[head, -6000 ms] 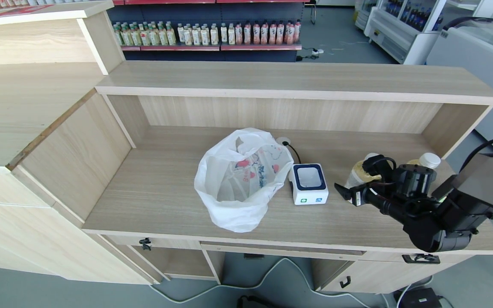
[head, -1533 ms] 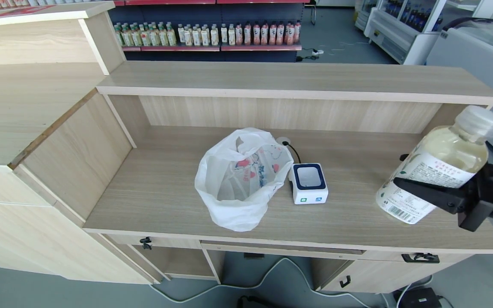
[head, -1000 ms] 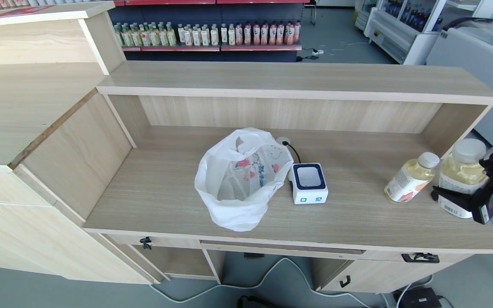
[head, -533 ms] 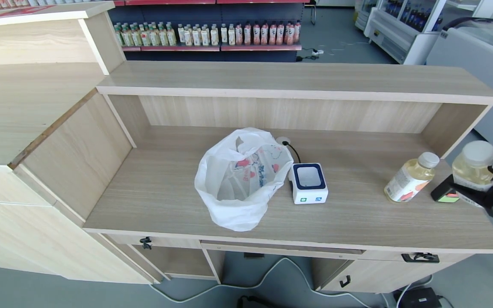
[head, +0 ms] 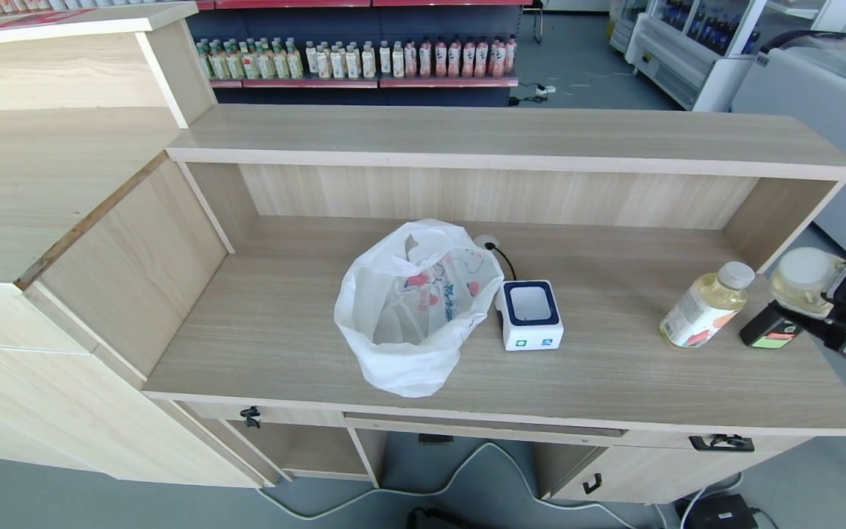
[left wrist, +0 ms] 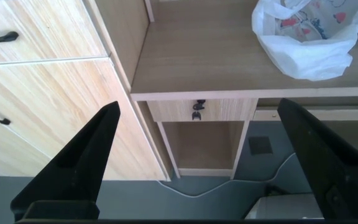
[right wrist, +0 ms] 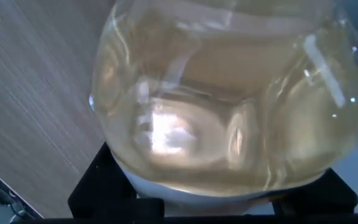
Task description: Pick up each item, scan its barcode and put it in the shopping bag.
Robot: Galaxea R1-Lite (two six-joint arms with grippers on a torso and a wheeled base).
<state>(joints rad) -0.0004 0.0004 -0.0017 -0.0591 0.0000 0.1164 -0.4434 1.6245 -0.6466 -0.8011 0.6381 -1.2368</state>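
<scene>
Head view: at the counter's [head: 614, 382] right end, the right gripper [head: 797, 317] stands clamped on a bottle [head: 801, 273], just beside a second bottle [head: 702, 310]. The left gripper's [left wrist: 199, 160] jaws gape wide below the front edge.

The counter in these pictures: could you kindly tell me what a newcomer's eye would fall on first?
The white bag, gaping open at the middle of the counter, draws the eye first, with the scanner close on its right. At the counter's right end the right claw grips a bottle of pale yellow drink, and a second bottle stands upright beside it.
</scene>
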